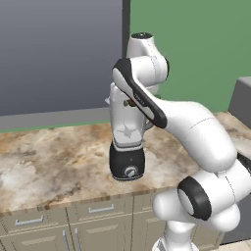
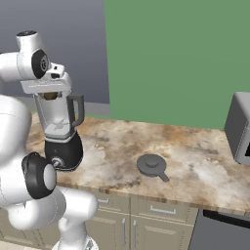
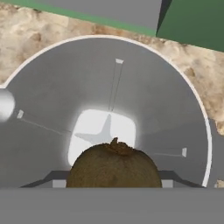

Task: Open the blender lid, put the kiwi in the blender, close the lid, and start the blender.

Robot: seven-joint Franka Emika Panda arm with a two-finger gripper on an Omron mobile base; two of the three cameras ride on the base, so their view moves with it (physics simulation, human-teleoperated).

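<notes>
Left base view: blender (image 1: 127,147) standing near the front edge of the marbled surface (image 1: 49,162), jar open, arm bent across it.

Right base view: hand (image 2: 50,95) poised at the jar's open rim, kiwi (image 2: 50,96) a brown spot just inside the top; blender lid (image 2: 152,165) lying flat on the surface well to the right, near the front edge.

Hand view: looking straight down into the jar, blades at the bottom; kiwi (image 3: 114,166) between the fingertips, whether clamped or loosened impossible to tell.
</notes>
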